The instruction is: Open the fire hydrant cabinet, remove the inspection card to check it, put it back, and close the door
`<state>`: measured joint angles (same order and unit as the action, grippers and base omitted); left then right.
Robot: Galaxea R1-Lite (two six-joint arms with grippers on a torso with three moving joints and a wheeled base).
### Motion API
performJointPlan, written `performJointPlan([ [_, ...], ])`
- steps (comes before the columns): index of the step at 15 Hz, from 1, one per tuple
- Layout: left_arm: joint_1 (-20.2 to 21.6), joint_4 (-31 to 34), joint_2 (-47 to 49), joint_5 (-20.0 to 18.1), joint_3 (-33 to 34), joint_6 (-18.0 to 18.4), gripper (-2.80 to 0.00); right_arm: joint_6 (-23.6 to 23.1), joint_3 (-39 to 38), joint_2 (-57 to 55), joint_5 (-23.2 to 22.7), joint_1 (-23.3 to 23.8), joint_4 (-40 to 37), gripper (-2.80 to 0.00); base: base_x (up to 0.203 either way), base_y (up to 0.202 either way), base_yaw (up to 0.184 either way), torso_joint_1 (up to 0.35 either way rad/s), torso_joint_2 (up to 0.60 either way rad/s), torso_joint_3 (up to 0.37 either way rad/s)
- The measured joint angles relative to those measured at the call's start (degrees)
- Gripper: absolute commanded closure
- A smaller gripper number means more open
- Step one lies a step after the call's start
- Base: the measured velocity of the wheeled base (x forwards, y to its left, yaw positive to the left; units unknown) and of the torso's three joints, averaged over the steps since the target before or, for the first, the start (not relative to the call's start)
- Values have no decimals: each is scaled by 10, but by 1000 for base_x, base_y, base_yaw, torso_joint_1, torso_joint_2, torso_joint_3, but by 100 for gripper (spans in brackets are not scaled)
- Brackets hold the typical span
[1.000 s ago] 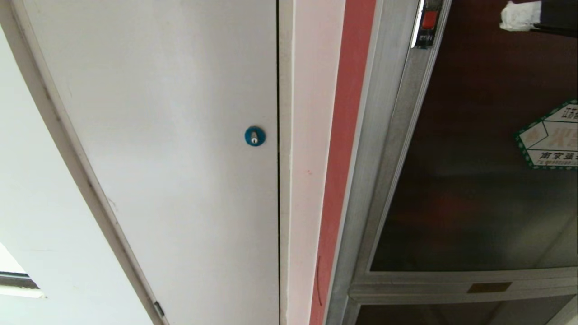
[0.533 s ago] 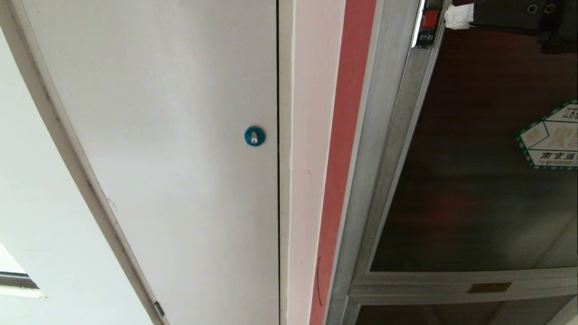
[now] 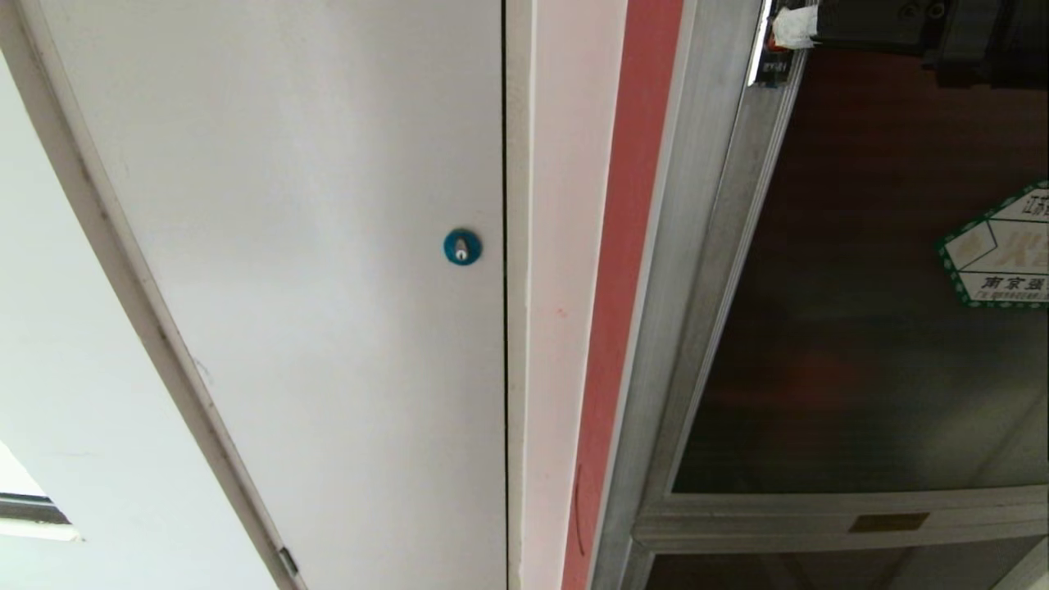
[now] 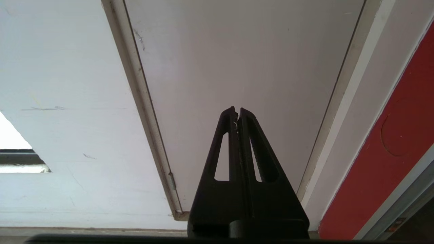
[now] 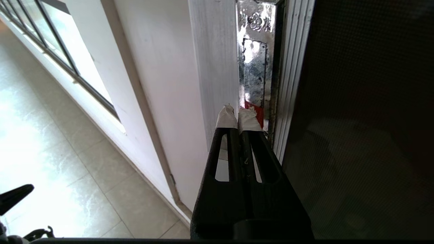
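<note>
right tool [image 5: 237,117] clenched on nothing, taped tips just short of the small red latch [image 5: 255,110], straight ahead | latch plate runs lengthwise up the closed door [image 3: 860,287] edge of the fire hydrant cabinet [image 3: 697,270] | right arm nearer, reaching forward; left tool [image 4: 237,113] clenched, parked; inspection card unseen

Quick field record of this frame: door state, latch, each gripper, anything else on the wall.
door: dark glass door shut in its silver frame
latch: small red latch at the door's edge, mostly covered by the gripper tips
right gripper: right gripper shut, white-taped tips at the latch; contact cannot be told
left gripper: left gripper shut, parked in front of the white panel, holding nothing
sticker: green-bordered hexagonal sticker on the glass
neighbour: white panel with blue round lock
card: not in view
</note>
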<state>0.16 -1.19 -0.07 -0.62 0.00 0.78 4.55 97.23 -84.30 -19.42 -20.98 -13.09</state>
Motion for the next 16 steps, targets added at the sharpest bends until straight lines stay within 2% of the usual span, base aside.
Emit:
performJointPlan([
  [6, 0, 0, 0, 0, 0, 0, 0, 1, 2, -9, 22, 1, -1, 0, 0, 0, 0, 0, 0, 0],
  [13, 0, 0, 0, 0, 0, 0, 0, 4, -4, -2, 26, -1, -6, 0, 0, 0, 0, 0, 0, 0],
  [16, 0, 0, 0, 0, 0, 0, 0, 43, -35, 29, 24, -22, -11, 0, 0, 0, 0, 0, 0, 0],
])
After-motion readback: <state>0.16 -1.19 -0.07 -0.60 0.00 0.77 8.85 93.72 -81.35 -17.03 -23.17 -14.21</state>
